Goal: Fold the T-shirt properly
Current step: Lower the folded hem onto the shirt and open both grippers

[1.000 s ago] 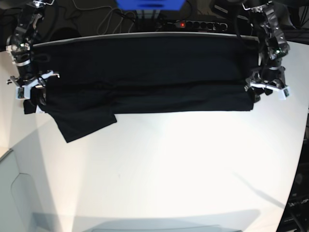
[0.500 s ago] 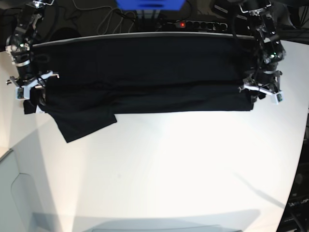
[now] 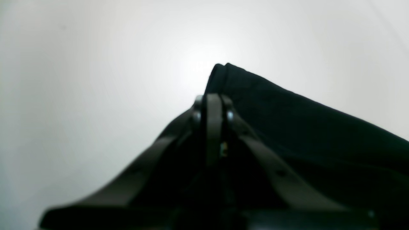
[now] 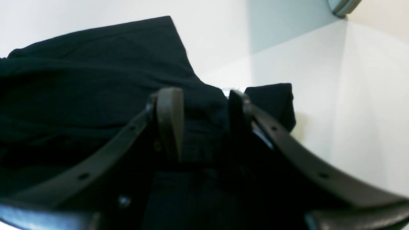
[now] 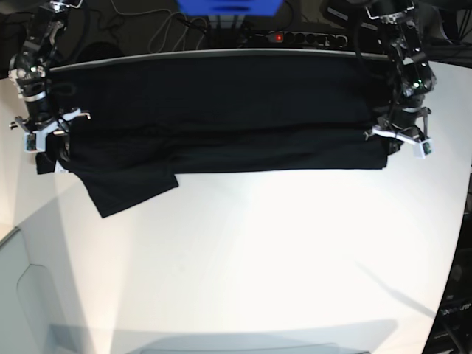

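The black T-shirt (image 5: pixel 221 110) lies as a long band across the far side of the white table (image 5: pixel 258 258), with a sleeve flap (image 5: pixel 125 188) sticking out toward the front at the left. My left gripper (image 5: pixel 396 140) is at the shirt's right end. In the left wrist view its jaws (image 3: pixel 213 100) are pressed together at the peaked corner of the cloth (image 3: pixel 303 127). My right gripper (image 5: pixel 50 136) is at the shirt's left end. In the right wrist view it (image 4: pixel 204 108) is open, its fingers (image 4: pixel 169 118) straddling the black cloth (image 4: pixel 80 80).
A black power strip (image 5: pixel 299 37) with a red light and cables lie behind the table's far edge, beside a blue object (image 5: pixel 228 6). A grey panel (image 5: pixel 22 295) stands at the front left corner.
My left gripper has moved a little to the left in the base view, onto the shirt's right end. The right arm and the shirt have not visibly moved.
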